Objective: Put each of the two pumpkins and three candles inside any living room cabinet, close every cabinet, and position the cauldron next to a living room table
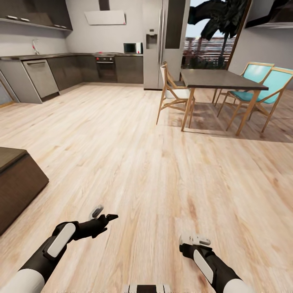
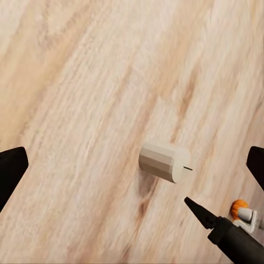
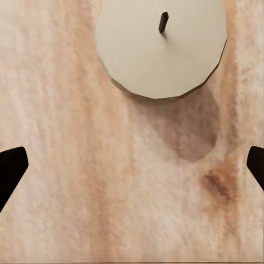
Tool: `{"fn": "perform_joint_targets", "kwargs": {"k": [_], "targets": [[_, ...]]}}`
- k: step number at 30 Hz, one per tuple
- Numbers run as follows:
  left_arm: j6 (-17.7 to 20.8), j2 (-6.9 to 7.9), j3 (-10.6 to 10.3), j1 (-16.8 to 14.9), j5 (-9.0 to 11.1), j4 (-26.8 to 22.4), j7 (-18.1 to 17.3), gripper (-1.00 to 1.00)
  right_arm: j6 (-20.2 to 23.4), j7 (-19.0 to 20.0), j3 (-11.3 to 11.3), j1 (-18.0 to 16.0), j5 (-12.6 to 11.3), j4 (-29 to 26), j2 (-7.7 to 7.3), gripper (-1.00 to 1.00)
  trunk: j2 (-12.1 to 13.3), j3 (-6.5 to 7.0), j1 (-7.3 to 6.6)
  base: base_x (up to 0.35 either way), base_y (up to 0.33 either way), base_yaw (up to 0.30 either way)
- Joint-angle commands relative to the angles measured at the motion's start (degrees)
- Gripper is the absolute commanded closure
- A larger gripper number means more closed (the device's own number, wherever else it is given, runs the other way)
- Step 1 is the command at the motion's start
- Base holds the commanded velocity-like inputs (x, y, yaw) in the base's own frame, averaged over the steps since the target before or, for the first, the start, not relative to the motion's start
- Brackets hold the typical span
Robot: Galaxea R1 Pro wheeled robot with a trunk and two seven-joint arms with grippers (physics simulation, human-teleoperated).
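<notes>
Floorboards [image 1: 162, 171] of pale wood spread ahead of us to a grey kitchen [image 1: 81, 69] and a dining surface [image 1: 221, 79] with chairs. Both our grippers, left [image 1: 106, 217] and right [image 1: 195, 240], hover with fingers spread open. A candle [image 2: 165, 161] stands just beyond the right fingers.

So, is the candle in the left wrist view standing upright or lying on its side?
Standing upright. The candle shows its curved wall against the wooden floor, and its wick end faces up, not sideways.
</notes>
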Motion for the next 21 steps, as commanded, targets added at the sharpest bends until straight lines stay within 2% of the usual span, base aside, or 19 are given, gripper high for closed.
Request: {"fn": "perform_joint_targets", "kwargs": {"k": [1, 3, 15, 21], "targets": [[0.07, 0.05, -0.10, -0.03, -0.16, 0.00, -0.30, -1.00, 0.20, -0.58, 0.46, -0.03, -0.62, -0.05, -0.08, -1.00, -0.04, -0.27, 0.01, 0.000, 0.000, 0.000], [0.07, 0.04, -0.10, -0.03, -0.15, 0.00, -0.33, -1.00, 0.18, -0.64, 0.41, -0.02, -0.86, 0.13, -0.08, -1.00, -0.06, -0.72, 0.06, 0.000, 0.000, 0.000], [0.07, 0.04, -0.23, -0.03, 0.12, -0.04, -0.36, -1.00, 0.14, -0.76, 0.23, -0.03, -1.13, 0.39, -0.13, -1.00, -0.06, -0.72, 0.06, 0.002, 0.000, 0.000], [0.07, 0.04, -0.35, -0.03, 0.09, -0.01, -0.36, -1.00, 0.14, -0.77, 0.17, -0.05, -1.16, 0.39, -0.17, -1.00, -0.06, -0.72, 0.06, 0.119, -0.022, 0.000]]}}
